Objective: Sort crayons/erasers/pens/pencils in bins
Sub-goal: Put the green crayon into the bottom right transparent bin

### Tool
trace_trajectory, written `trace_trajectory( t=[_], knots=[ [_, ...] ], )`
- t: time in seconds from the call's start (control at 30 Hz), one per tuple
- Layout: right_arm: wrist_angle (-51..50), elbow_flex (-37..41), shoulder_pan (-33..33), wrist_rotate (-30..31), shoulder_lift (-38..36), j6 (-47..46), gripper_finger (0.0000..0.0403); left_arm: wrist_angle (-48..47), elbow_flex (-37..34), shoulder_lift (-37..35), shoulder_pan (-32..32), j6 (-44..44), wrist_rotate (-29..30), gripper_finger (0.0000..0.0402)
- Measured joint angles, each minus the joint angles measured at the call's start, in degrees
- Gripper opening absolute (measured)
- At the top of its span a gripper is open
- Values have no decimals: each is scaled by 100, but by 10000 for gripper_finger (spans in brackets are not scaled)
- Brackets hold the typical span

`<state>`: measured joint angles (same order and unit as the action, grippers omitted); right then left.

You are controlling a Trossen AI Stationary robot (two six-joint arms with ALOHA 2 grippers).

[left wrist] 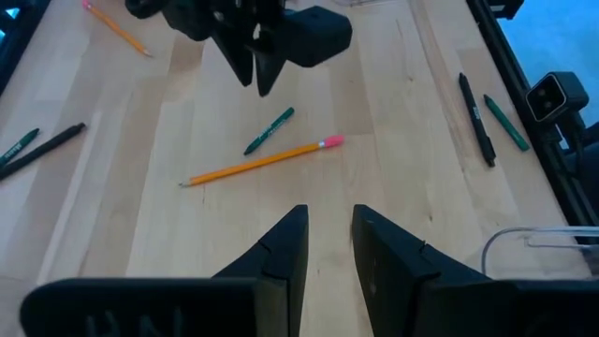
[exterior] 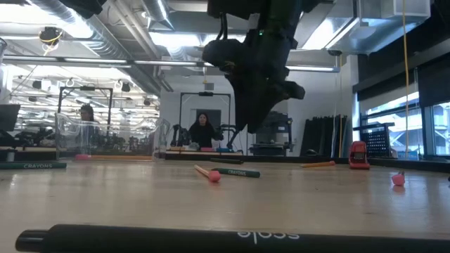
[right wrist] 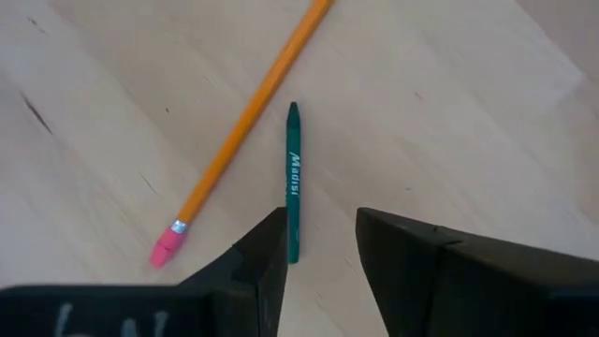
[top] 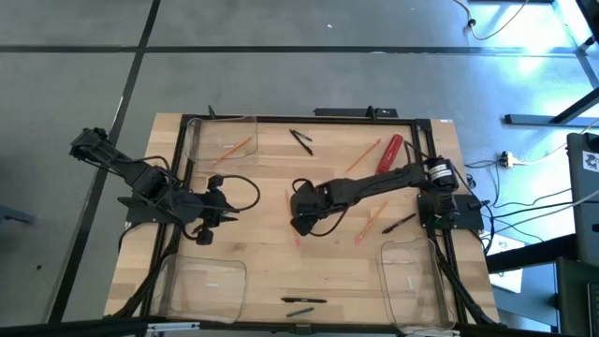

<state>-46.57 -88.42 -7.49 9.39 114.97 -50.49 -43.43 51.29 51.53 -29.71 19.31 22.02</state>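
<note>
You are hovering the right claw [right wrist: 314, 253], fingers slightly parted and empty, over the green crayon [right wrist: 293, 178]; be centering before lowering, avoiding the pencil [right wrist: 248, 117].

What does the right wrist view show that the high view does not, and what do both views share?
Only the right wrist view shows the white lettering on the green crayon, close beside the right pincer, whose fingers stand apart. Only the high view shows the three clear bins, the red cylinder, the black pens and the left pincer. Both show the wooden table and the right pincer above it near the middle.
</note>
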Motion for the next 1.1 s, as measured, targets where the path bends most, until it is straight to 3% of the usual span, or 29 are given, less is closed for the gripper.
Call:
trace_trajectory(
  t=[0.53,1.1],
  knots=[
    [534,4,0,-164,653,354,130,-84,0,2,2,113,0,79],
    [580,-2,4,-191,888,433,130,-86,-2,2,2,112,-2,79]
  ],
)
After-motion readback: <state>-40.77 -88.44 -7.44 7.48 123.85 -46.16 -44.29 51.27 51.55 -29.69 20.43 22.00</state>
